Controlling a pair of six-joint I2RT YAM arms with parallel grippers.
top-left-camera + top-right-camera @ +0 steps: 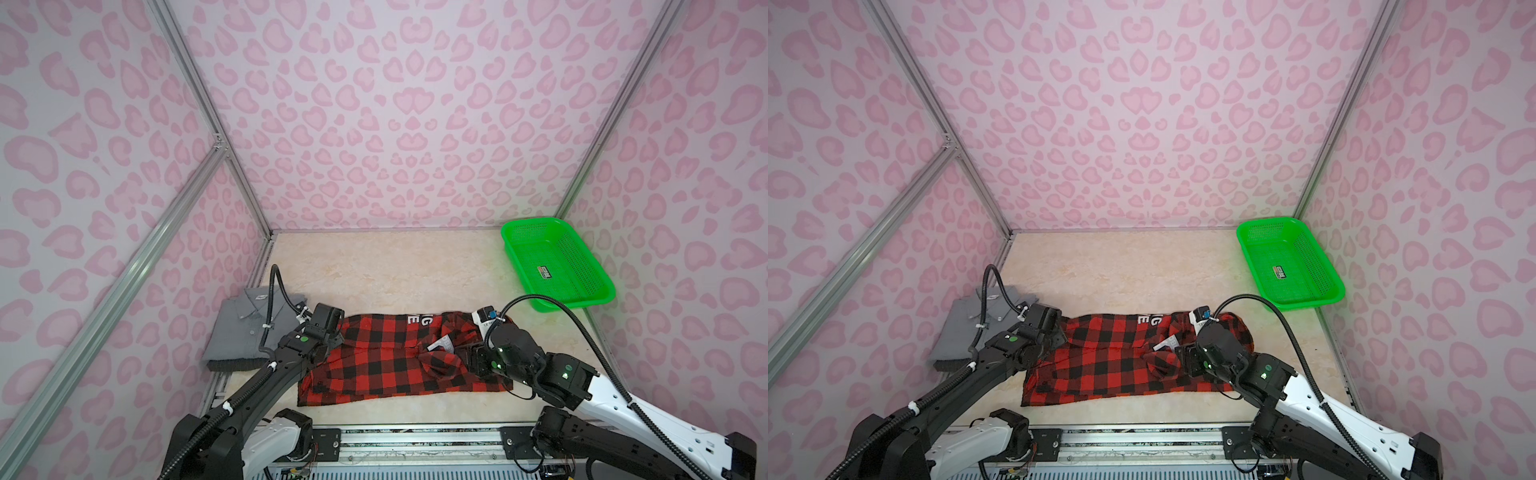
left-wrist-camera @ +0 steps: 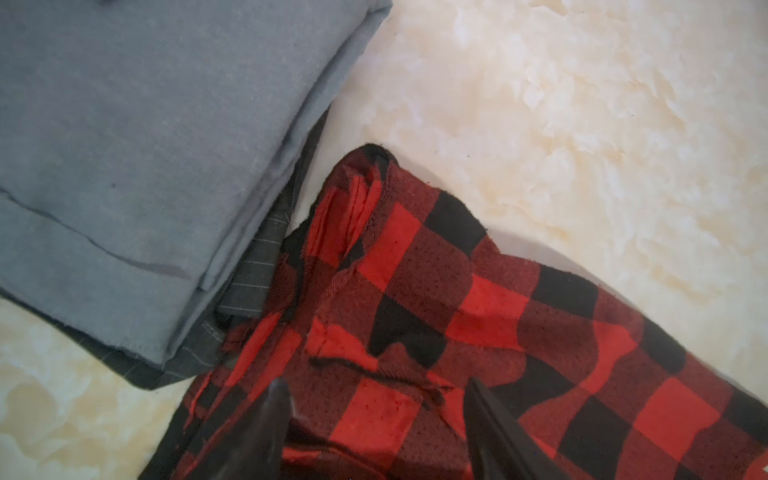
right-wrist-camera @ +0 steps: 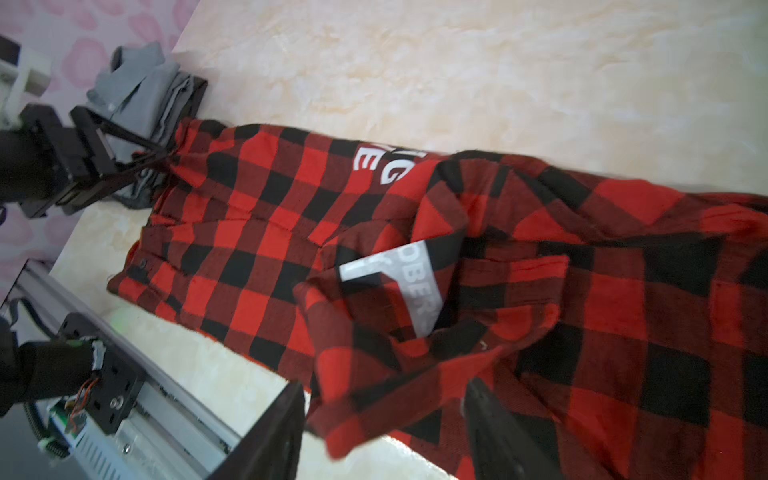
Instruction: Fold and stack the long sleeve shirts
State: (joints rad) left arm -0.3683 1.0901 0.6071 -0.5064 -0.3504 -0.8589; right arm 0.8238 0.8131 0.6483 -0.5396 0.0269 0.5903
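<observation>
Currently about half done. Grey shirt (image 1: pixel 253 328) folded, well left of green basket (image 1: pixel 557 257). Checked shirt (image 1: pixel 386 361) between them, folded only into long band, basket-side end rumpled, not stacked. Left gripper (image 2: pixel 374 384) and right gripper (image 3: pixel 384 388) over its ends, jaws apart, clamping nothing. Remaining, likely: cross-fold, stack.

Enclosure walls (image 1: pixel 395 124): pink blotch-print panels; aluminium frame struts (image 1: pixel 195 83) at corners; cream marbled table surface (image 1: pixel 395 266); even light
</observation>
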